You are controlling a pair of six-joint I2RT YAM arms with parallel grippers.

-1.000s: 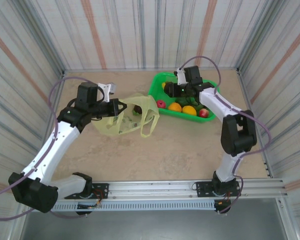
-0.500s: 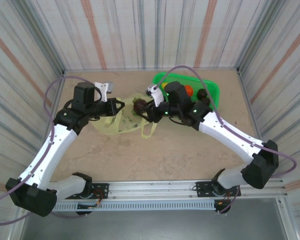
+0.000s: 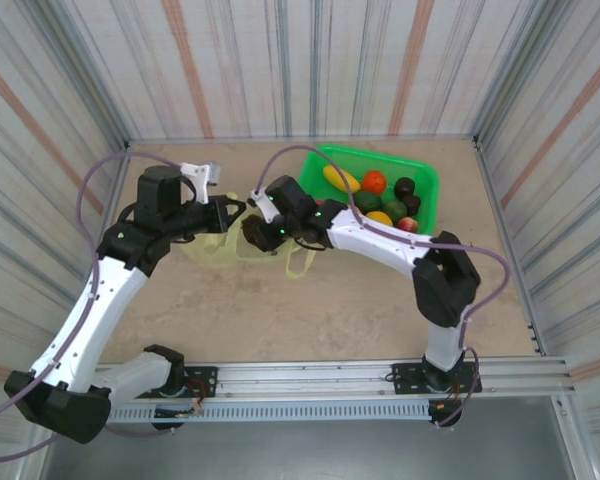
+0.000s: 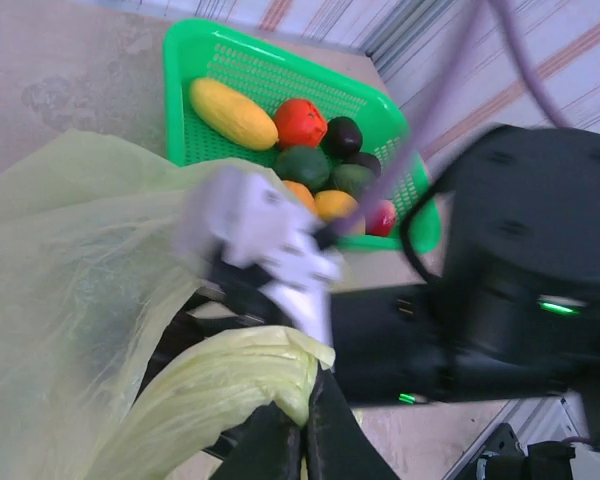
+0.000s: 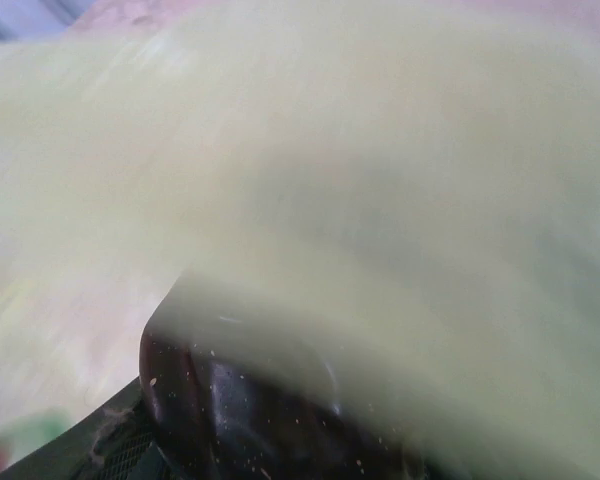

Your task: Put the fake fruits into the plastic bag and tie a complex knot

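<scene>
Striped corrugated walls (image 3: 280,60) box in a beige, stone-patterned table (image 3: 310,310), and your work sits in the upper middle of the top view.

The plastic bag (image 3: 212,250) lies left of centre there, translucent yellow-green, with its mouth turned toward the right of the frame. Your left gripper (image 4: 302,425) is clamped tight on a bunched fold of the bag's rim (image 4: 230,375), lifting it so the mouth gapes. Your right gripper (image 3: 254,236) reaches into that mouth. In its wrist view a dark mangosteen (image 5: 240,400) sits at the bottom of the frame under a blur of bag film, just where the fingers are. I judge it gripped, though the fingers themselves are hard to make out.

You are in the loading step, with plenty left. The green basket (image 4: 220,65) in the upper right of the top view holds a yellow mango (image 3: 340,179), avocados (image 3: 370,200), a red apple (image 3: 410,225) and more. One handle loop (image 3: 300,262) lies loose on the table, so no knot is begun.

Next, carry the mangosteen deeper, part the jaws and let it settle on the bag's floor. Back out without snagging the thin film, and keep your left pinch firm.

Beyond the bag and basket the tabletop is plain. A metal rail (image 3: 310,385) along the bottom of the frame carries both arm bases.
</scene>
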